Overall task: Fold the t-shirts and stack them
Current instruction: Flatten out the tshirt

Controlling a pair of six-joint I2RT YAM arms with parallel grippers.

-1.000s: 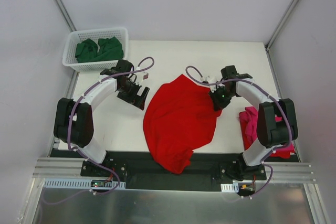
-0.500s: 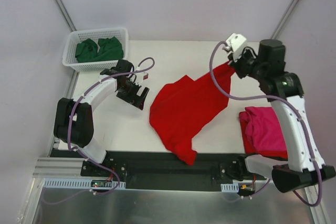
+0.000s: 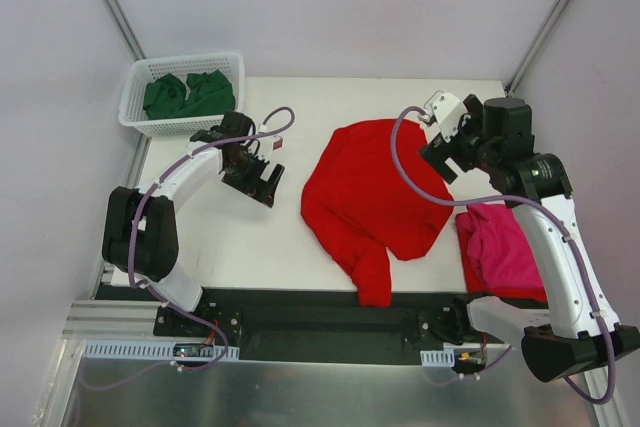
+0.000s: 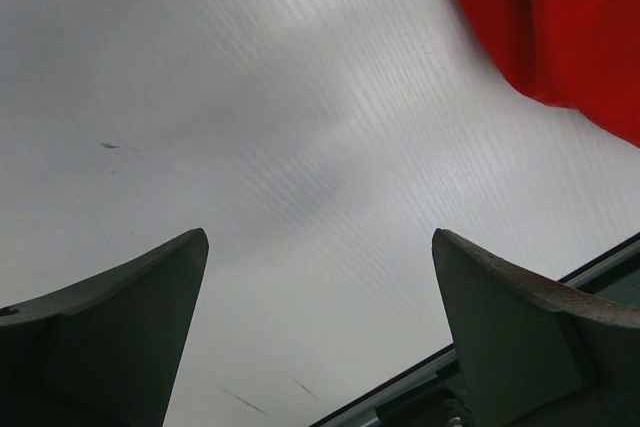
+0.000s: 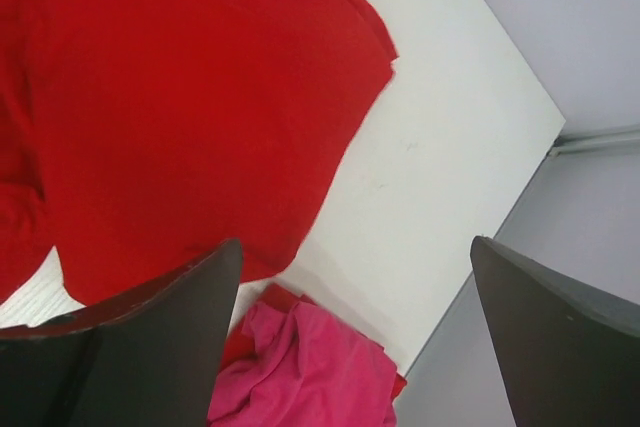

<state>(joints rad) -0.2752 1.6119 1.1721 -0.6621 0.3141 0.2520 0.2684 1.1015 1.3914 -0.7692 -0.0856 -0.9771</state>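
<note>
A: From above, what's new?
B: The right gripper (image 3: 440, 159) has let go: jaws wide, nothing in them. The red t-shirt (image 3: 375, 202) it was hoisting a moment ago now lies roughly spread on the table (image 3: 240, 237), beneath it and toward its left.
A: Left wrist?
B: The left gripper (image 3: 262, 185) stands released over the tabletop; red cloth lies ahead and right of its fingers, not touching.
A: Right wrist?
B: Open fingers frame the red shirt below; the magenta t-shirt (image 5: 310, 367) shows between their bases. I judge the layout still crooked, more spreading next.
</note>
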